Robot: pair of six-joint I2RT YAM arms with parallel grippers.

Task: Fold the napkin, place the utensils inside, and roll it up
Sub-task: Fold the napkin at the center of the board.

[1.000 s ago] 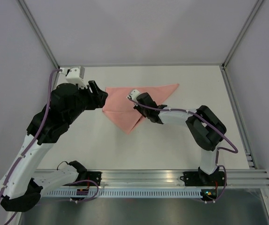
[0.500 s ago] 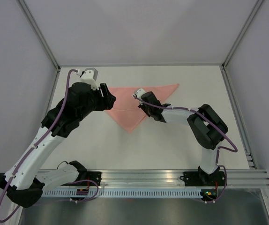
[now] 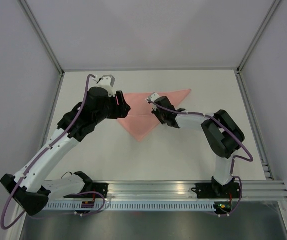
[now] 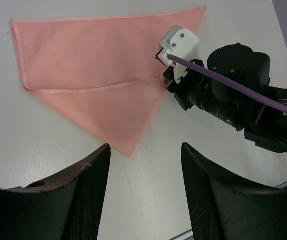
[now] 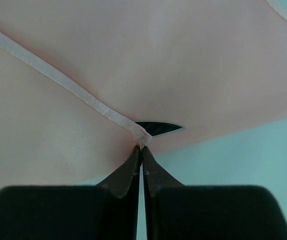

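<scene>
The pale pink napkin (image 3: 143, 124) lies on the white table as a downward-pointing triangle with a folded flap across its upper part. My right gripper (image 3: 153, 105) is shut on the flap's hemmed corner near the napkin's right middle; in the right wrist view the jaws (image 5: 142, 148) pinch that corner of the napkin (image 5: 158, 60), lifted slightly off the layer below. My left gripper (image 3: 122, 104) hangs open above the napkin's left part. In its wrist view the wide-apart jaws (image 4: 146, 145) hold nothing, and the napkin (image 4: 93, 65) shows beyond them. No utensils are in view.
The table (image 3: 183, 155) is bounded by grey walls and slanted frame posts at the back corners. An aluminium rail (image 3: 183, 187) with both arm bases runs along the near edge. The right arm's forearm (image 4: 243, 75) lies just right of the napkin.
My left arm has swung right and down over the napkin's left corner. The right gripper has drawn the pinched corner a little right.
</scene>
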